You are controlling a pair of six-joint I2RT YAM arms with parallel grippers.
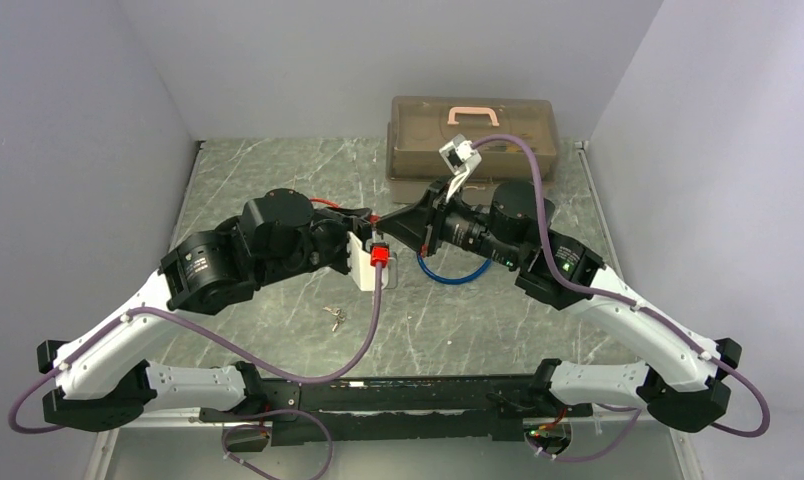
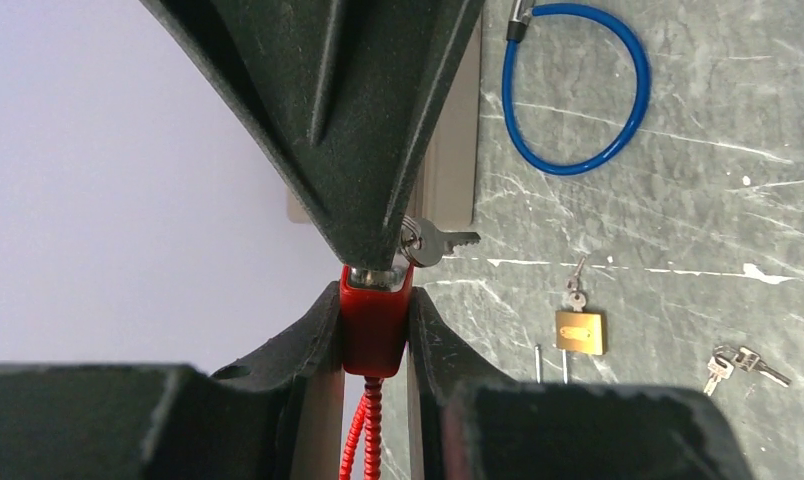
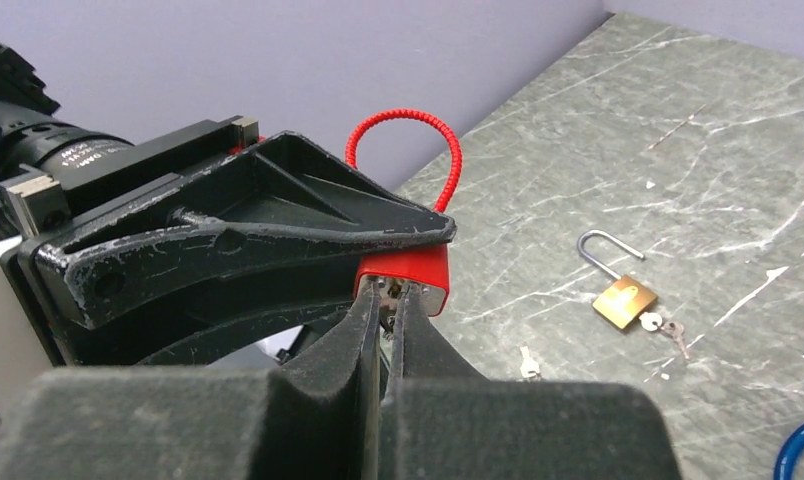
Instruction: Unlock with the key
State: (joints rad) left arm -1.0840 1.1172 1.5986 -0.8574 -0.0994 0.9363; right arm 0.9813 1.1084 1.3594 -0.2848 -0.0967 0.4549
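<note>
A red padlock (image 2: 375, 335) with a red coiled cable shackle (image 3: 408, 120) is held off the table, and my left gripper (image 2: 375, 320) is shut on its body from both sides. My right gripper (image 3: 383, 295) meets the lock's silver end face head-on. It is shut on a key (image 3: 386, 292) that is mostly hidden between the pads. A second key (image 2: 440, 241) on the same ring sticks out sideways beside the right fingertips. In the top view both grippers meet at the red padlock (image 1: 380, 255) above the table's middle.
A brass padlock (image 2: 580, 331) with open shackle and a key in it lies on the marble table (image 1: 278, 190). A blue cable lock (image 2: 578, 90) lies to the right of it. Loose keys (image 1: 335, 317) lie near the front. A brown box (image 1: 473, 130) with pink handle stands at the back.
</note>
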